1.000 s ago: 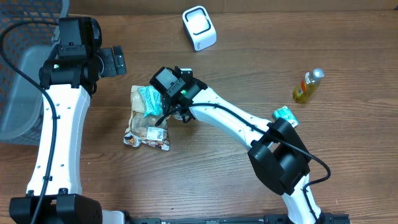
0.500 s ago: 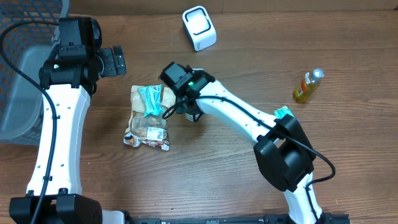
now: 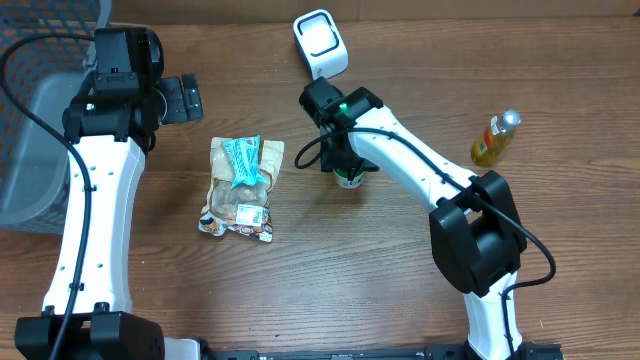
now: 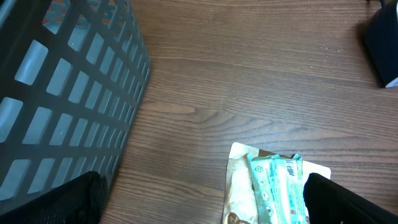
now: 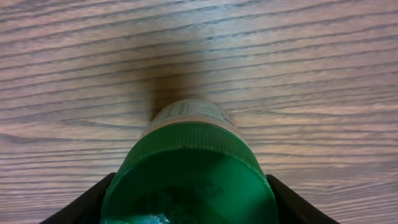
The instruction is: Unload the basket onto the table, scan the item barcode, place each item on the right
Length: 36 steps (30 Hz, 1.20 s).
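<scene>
My right gripper (image 3: 345,168) is shut on a small container with a green screw cap (image 5: 189,180) and a white label; its fingers (image 5: 84,208) press on both sides of the cap. In the overhead view the container (image 3: 349,180) shows just below the gripper, in front of the white scanner (image 3: 320,45) at the table's back. No barcode shows. My left gripper (image 3: 186,98) hangs open at the back left, with nothing between its fingers (image 4: 65,199).
A teal packet (image 3: 243,160) lies on a beige snack bag (image 3: 238,205) left of centre, both also in the left wrist view (image 4: 273,186). A grey basket (image 3: 30,150) stands at the left edge. A yellow bottle (image 3: 496,138) lies at the right.
My right gripper has swung right and toward the back, away from the snack bags, to a spot in front of the scanner with the container in it. The left arm has not moved.
</scene>
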### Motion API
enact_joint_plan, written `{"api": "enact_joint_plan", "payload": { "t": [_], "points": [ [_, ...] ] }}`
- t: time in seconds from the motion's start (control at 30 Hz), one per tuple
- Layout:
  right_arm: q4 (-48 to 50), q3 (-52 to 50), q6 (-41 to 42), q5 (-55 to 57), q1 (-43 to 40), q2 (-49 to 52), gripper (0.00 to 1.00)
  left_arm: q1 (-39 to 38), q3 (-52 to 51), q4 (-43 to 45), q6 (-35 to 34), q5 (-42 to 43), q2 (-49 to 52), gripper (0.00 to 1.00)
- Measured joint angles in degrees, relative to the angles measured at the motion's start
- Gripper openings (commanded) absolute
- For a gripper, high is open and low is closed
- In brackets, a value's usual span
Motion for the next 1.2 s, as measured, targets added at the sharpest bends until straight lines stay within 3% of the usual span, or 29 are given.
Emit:
{"api": "enact_joint_plan", "payload": {
  "t": [0.1,0.2,0.27,0.3,1.2],
  "points": [
    [-0.15,-0.02,-0.44,0.46,-0.09,0.0,0.66,0.0,0.0,-0.02,0.0,0.0,0.0,1.0],
    [-0.28,-0.13,-0.79,0.66,0.02,0.02,0.75,0.0,0.0,0.0,0.0,0.0,0.0,1.0],
    [-0.57,-0.55,-1.11,0.7,0.0,0.13,0.97,0.0,0.0,0.0,0.0,0.0,0.0,1.0],
    [-0.55,-0.76,-0.83,0.66,0.0,0.24,1.0,0.0,0.0,0.0,0.0,0.0,0.0,1.0],
    [1.77,-0.9,-1.49,-4.96,-2.95,0.37,1.0,0.0,0.0,0.0,0.0,0.0,0.0,1.0]
  ]
}}
